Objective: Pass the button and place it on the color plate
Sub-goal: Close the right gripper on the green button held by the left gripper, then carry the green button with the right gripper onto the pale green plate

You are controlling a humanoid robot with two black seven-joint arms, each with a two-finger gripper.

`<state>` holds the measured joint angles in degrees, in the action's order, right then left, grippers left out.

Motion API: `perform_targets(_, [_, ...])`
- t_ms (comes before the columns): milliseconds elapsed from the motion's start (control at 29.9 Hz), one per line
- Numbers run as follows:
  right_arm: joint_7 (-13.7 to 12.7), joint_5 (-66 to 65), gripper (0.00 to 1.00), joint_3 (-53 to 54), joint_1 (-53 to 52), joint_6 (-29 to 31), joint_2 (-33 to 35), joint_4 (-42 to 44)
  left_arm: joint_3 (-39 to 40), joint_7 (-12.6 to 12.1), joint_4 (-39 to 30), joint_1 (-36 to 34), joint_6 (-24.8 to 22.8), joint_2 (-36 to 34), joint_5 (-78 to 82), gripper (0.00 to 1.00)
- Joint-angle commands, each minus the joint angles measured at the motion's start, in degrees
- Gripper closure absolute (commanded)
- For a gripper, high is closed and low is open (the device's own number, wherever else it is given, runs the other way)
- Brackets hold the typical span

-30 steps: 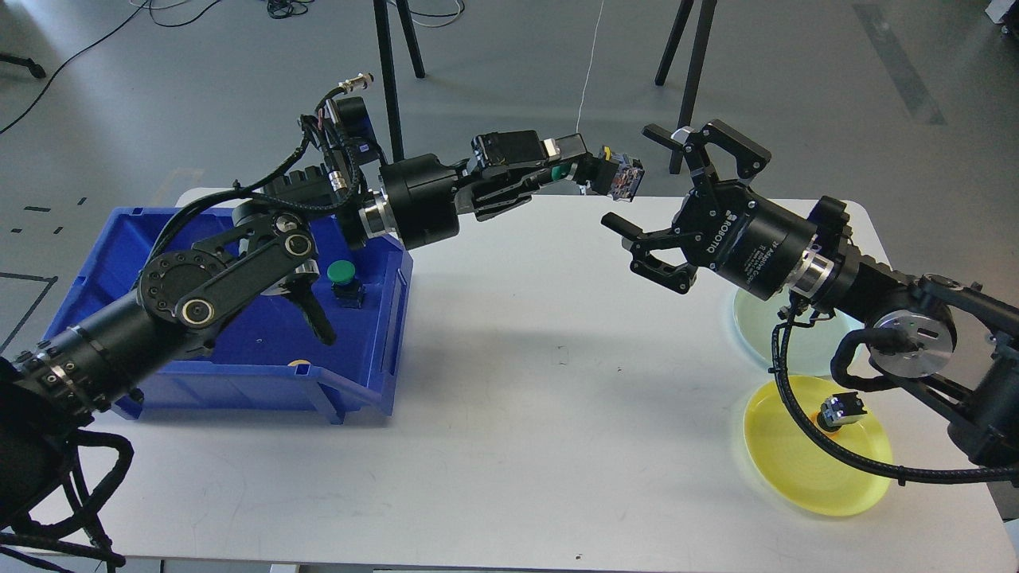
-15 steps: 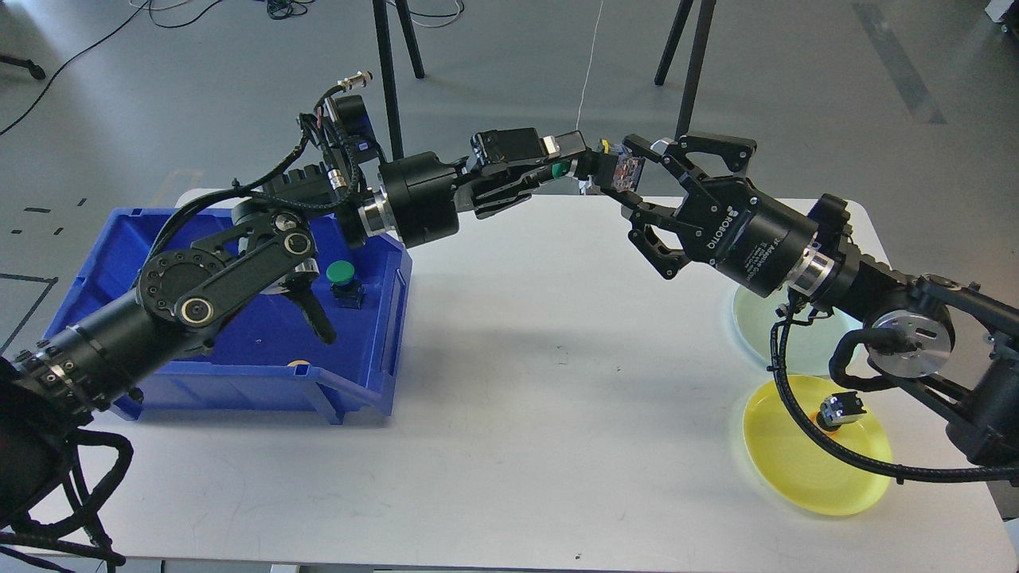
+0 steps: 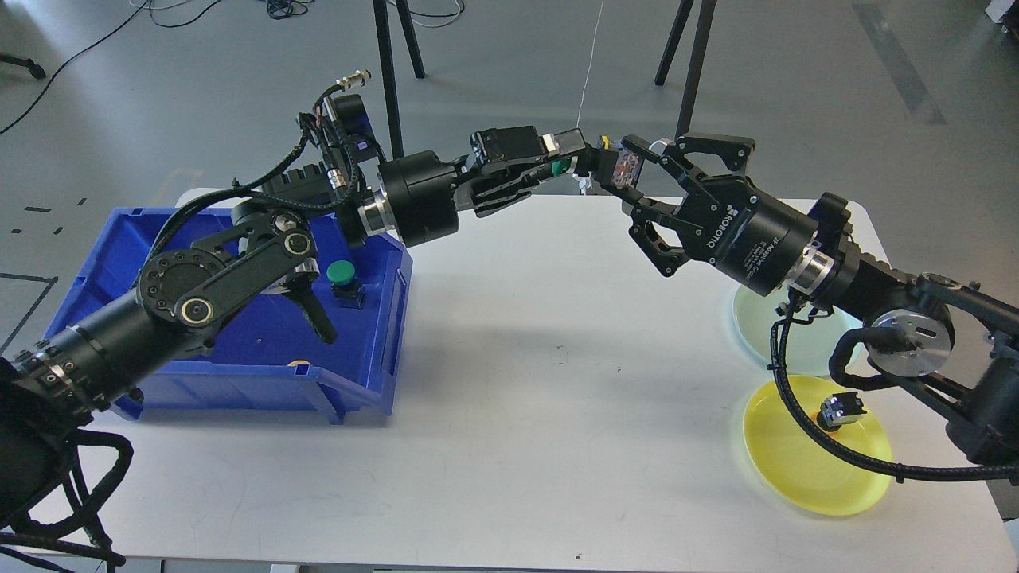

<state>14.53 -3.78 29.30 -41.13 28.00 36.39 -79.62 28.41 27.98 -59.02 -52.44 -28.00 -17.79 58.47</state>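
Observation:
My left gripper is shut on a green button and holds it high over the table's far edge, with its contact block pointing right. My right gripper is closed. Its jaws stand above and below the block, close around it, and I cannot tell whether they touch it. A pale green plate lies at the right, partly hidden by my right arm. A yellow plate lies in front of it and holds an orange button.
A blue bin stands at the left under my left arm, with another green button inside. Black stand legs rise behind the table. A cable from my right arm loops over the yellow plate.
My right gripper has moved left and up from a gap away until its closed jaws are around the block of the held button. My left arm has barely moved.

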Motion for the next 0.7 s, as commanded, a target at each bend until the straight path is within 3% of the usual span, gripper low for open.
perform_targets(0, [0.0,-0.3,0.99,-0.1,0.1,0.0,0.2,-0.1,0.2,0.0,0.0,0.0,0.0,0.2,-0.5,0.58])
perform_targets(67, [0.0,-0.3,0.99,-0.1,0.2,0.0,0.3,-0.2,0.3,0.0,0.1,0.1,0.0,0.3,-0.7,0.34])
perform_targets(134, [-0.1,-0.3,0.99,-0.2,0.2,0.0,0.3,-0.2,0.3,0.0,0.2,0.1,0.0,0.3,-0.7,0.3])
perform_targets(502, [0.0,-0.1,1.0,1.1,1.8,0.0,2.0,-0.2,0.6,0.0,0.2,0.1,0.0,0.3,-1.7,0.27])
perform_targets(669, [2.3,1.7,1.0,6.3,8.6,-1.9,6.2,1.7,0.6,0.0,0.2,0.1,0.0,0.3,-2.2,0.26])
